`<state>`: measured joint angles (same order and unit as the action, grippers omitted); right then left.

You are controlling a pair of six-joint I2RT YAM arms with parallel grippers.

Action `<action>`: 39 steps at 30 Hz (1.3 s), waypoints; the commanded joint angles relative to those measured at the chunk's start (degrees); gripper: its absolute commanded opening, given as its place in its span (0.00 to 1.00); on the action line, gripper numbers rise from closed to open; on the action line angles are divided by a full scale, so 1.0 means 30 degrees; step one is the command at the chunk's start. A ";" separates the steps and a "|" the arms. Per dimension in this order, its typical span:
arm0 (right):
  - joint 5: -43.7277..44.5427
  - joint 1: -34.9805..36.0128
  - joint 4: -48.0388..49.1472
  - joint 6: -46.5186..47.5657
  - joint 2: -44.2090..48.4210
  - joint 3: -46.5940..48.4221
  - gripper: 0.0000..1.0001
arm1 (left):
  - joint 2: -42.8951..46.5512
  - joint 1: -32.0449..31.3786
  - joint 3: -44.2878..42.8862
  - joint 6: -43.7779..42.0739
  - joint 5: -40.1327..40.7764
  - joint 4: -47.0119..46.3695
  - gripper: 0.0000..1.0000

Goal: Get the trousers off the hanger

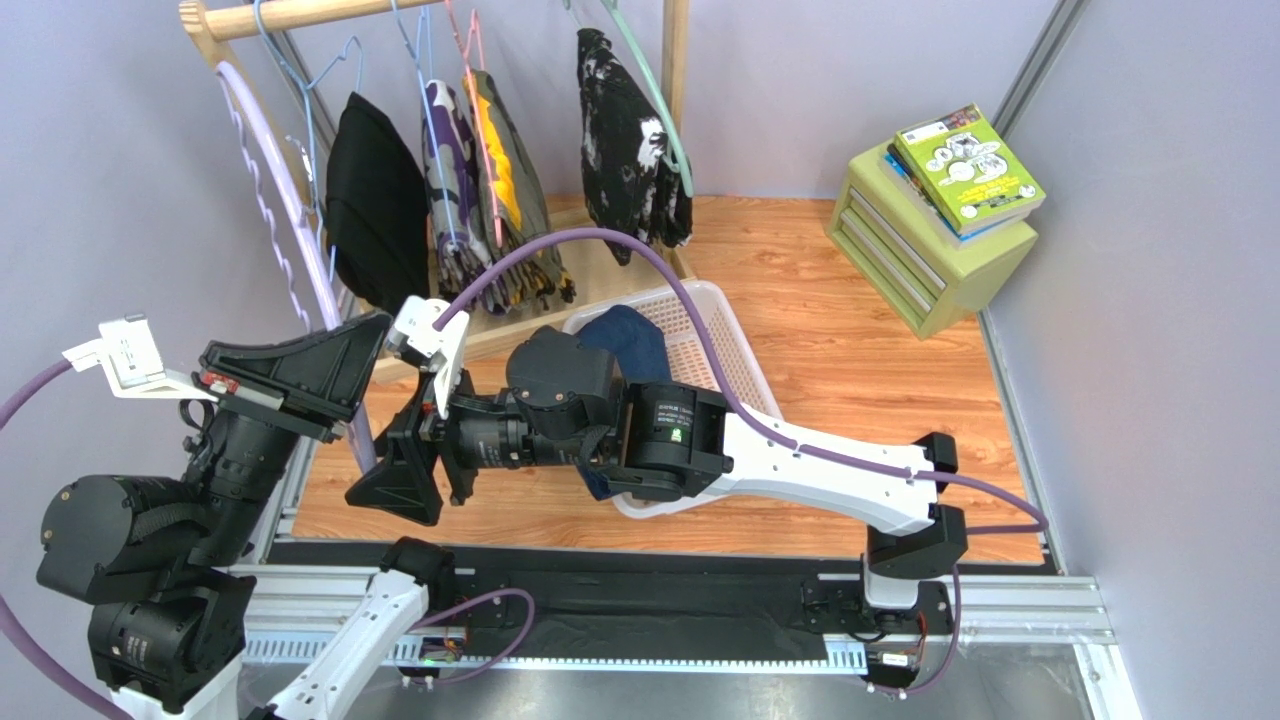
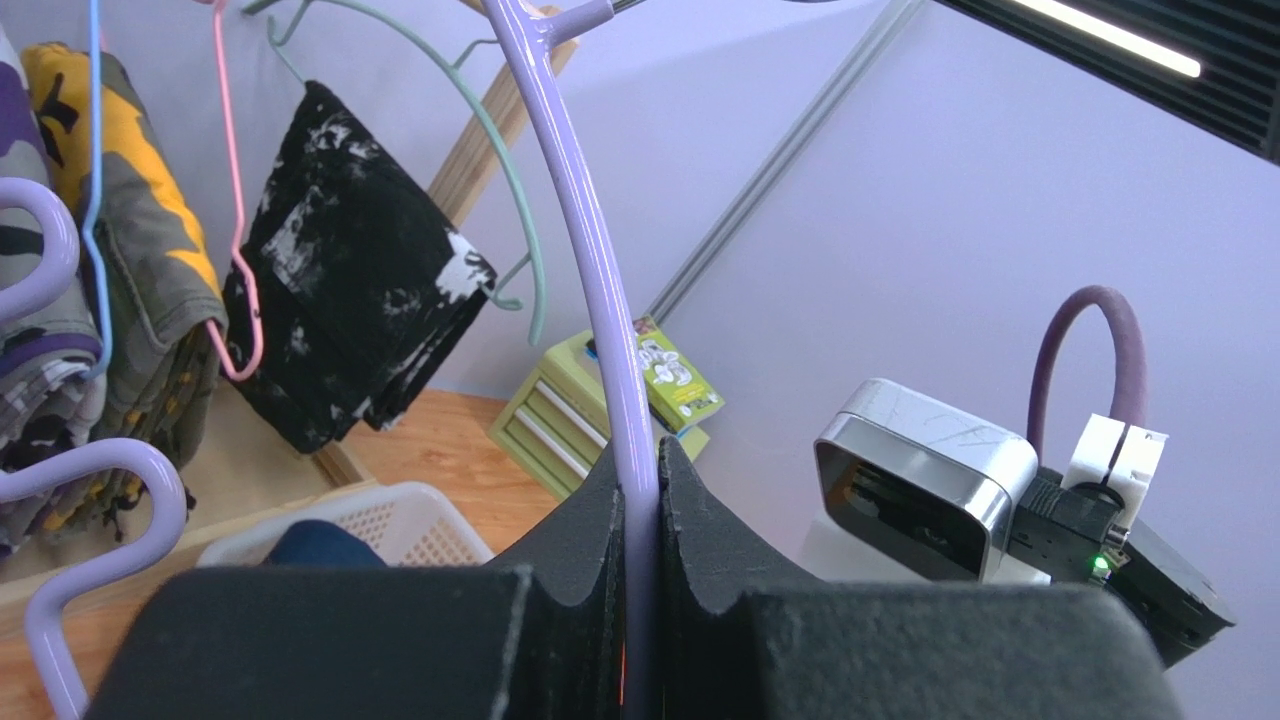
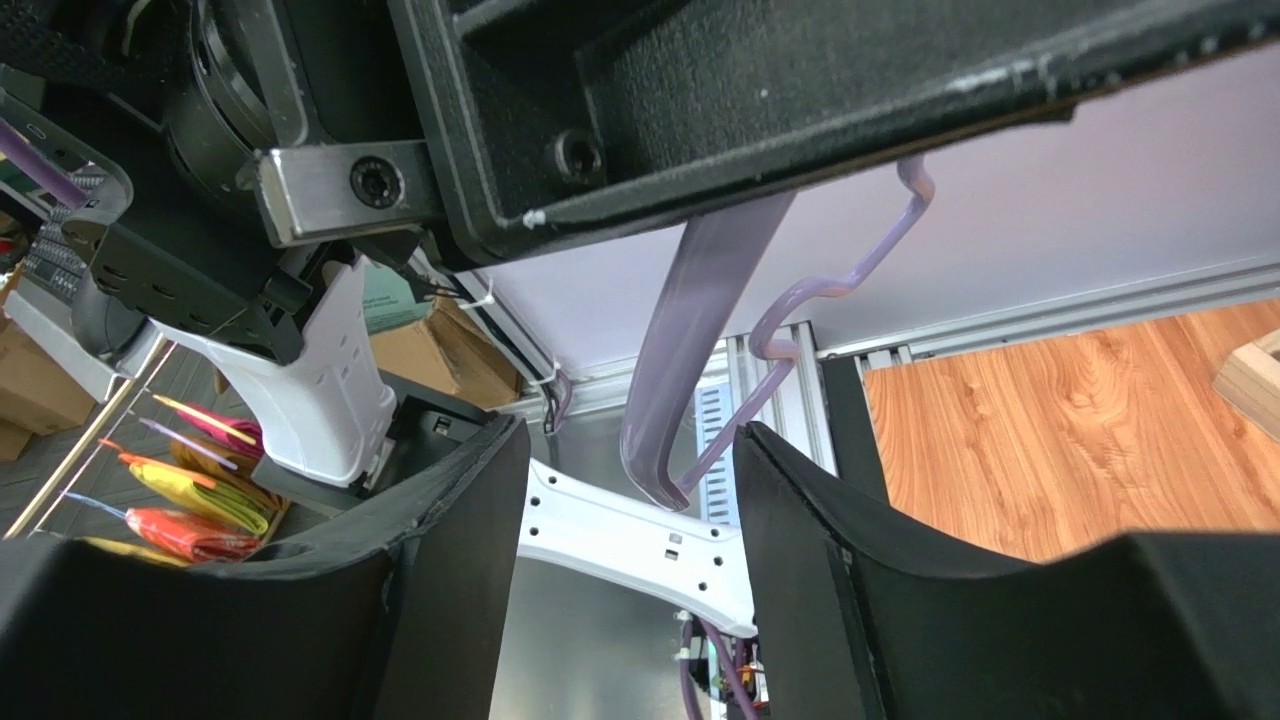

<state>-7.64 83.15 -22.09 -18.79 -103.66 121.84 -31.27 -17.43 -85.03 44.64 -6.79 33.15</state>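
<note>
The lilac hanger is bare and stands slanted at the left, off the rail. My left gripper is shut on its rod, which runs up between the pads in the left wrist view. My right gripper is open and empty just below the left one. In the right wrist view the hanger's lower bend hangs between the spread fingers without touching them. The dark navy trousers lie in the white basket, partly hidden by my right arm. They also show in the left wrist view.
A wooden rack at the back holds a black garment, patterned garments and a black-and-white blotched garment on other hangers. A green drawer box with books stands at the back right on the wooden floor.
</note>
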 commanded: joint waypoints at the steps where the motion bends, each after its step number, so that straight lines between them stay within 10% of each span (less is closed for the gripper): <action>1: -0.0588 -0.0120 -0.0253 0.0139 0.0774 0.0430 0.57 | -0.0447 0.0097 -0.0016 -0.0376 -0.2006 -0.1115 0.00; 13: -0.1496 -0.0355 -0.0549 0.0082 -0.0047 0.1867 0.50 | 0.0490 0.0097 0.1801 -0.0234 -0.4209 -0.2697 0.00; 24: -0.2990 -0.0853 0.0828 -0.1588 0.0421 0.0930 0.00 | 0.0696 0.0097 0.1948 0.0499 -0.4799 -0.3197 0.00; 31: -0.3225 -0.0940 0.1591 -0.2789 0.1972 -0.1149 0.00 | 0.1046 0.0097 0.2358 -0.0817 -0.6057 -0.3110 0.57; 39: -0.3868 -0.1496 0.0362 -0.3550 0.5047 -0.4307 0.00 | 0.1955 0.0097 0.2067 -0.2280 -0.5680 -0.1968 0.86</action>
<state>-17.74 80.16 -22.55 -27.79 -95.42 112.44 -27.00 -17.12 -77.01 41.19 -22.90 26.28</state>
